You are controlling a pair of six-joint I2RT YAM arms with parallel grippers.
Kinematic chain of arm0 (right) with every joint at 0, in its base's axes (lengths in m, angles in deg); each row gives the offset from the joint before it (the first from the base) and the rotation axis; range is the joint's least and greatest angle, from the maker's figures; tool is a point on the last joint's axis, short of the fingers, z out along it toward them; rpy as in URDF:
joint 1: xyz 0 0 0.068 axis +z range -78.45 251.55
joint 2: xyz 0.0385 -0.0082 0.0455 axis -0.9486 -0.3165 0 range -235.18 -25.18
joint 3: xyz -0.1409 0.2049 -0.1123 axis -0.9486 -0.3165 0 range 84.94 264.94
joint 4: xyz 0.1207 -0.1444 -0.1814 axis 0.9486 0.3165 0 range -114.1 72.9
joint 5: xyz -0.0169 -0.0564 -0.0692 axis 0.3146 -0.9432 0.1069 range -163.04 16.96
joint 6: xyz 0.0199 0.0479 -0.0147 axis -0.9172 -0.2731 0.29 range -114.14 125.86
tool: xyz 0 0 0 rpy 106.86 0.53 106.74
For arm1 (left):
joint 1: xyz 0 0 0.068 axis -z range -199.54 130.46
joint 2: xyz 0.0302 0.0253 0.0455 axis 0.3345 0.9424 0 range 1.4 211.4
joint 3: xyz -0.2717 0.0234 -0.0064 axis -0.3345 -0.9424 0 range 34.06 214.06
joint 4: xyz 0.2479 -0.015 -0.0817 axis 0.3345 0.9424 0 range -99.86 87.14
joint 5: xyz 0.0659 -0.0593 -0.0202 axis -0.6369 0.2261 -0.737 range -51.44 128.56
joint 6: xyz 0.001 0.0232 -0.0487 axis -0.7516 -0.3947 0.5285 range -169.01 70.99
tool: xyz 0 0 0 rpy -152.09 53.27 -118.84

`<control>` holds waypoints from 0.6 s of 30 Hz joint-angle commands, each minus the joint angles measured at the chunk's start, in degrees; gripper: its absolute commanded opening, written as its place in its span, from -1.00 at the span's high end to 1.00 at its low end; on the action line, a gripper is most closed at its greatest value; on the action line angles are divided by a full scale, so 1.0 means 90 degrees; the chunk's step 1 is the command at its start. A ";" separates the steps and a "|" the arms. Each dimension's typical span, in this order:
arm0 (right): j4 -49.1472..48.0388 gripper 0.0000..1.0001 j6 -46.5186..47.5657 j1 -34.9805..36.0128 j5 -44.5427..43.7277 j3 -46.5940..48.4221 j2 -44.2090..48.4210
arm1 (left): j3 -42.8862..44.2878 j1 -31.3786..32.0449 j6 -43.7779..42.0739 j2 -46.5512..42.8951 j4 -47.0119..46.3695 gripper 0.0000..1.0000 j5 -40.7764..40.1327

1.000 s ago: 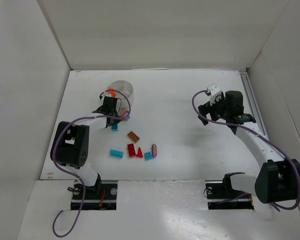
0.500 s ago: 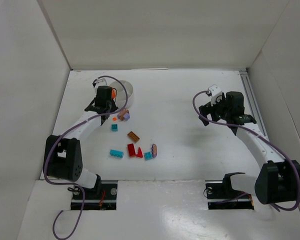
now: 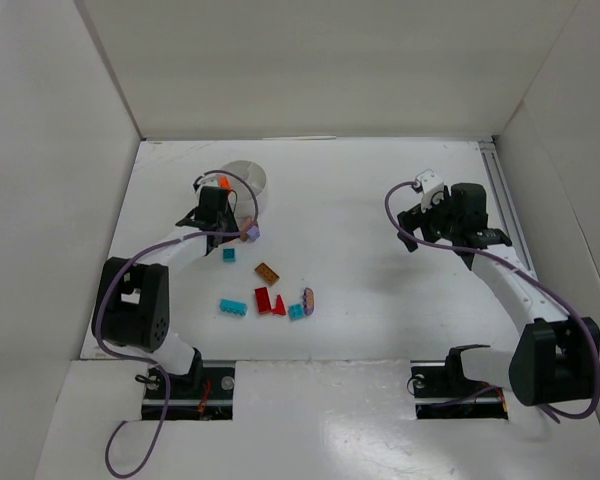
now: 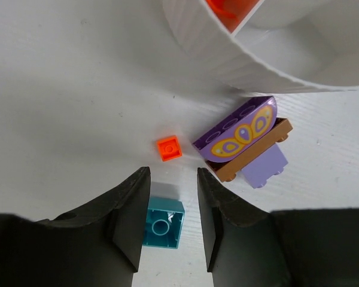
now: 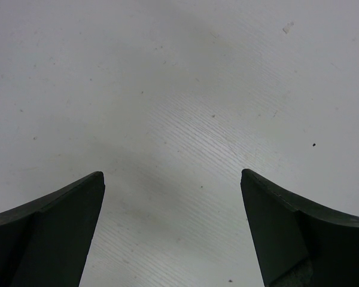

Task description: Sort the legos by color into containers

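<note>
Bright, even light all over.
Soft pale shadows on the table [image 3: 380, 300]; close views sharp, bottom edges dark.

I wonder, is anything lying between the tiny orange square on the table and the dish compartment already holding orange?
Nothing visible does: only bare table separates the orange square from the dish wall. The purple-and-brown stack lies off to the side, by the wall.

Overhead wide, wrists close, left shares dish [image 3: 254, 174]
</note>
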 commanded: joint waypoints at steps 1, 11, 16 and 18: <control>-0.0178 -1.00 0.0050 -0.0032 -0.0014 0.0017 -0.0059 | -0.0057 -0.0021 0.0051 0.0072 -0.0068 0.31 0.0048; -0.0178 -1.00 0.0050 -0.0032 -0.0014 0.0017 -0.0060 | 0.0119 -0.0021 0.0110 0.0765 -0.0020 0.31 0.0047; -0.0178 -1.00 0.0050 -0.0091 -0.0014 0.0017 -0.0060 | 0.0245 -0.0021 0.0168 0.0971 -0.0019 0.34 -0.0041; -0.0178 -1.00 0.0050 -0.0091 -0.0014 0.0017 -0.0060 | 0.0246 -0.0021 0.0168 0.1039 -0.0019 0.39 -0.0041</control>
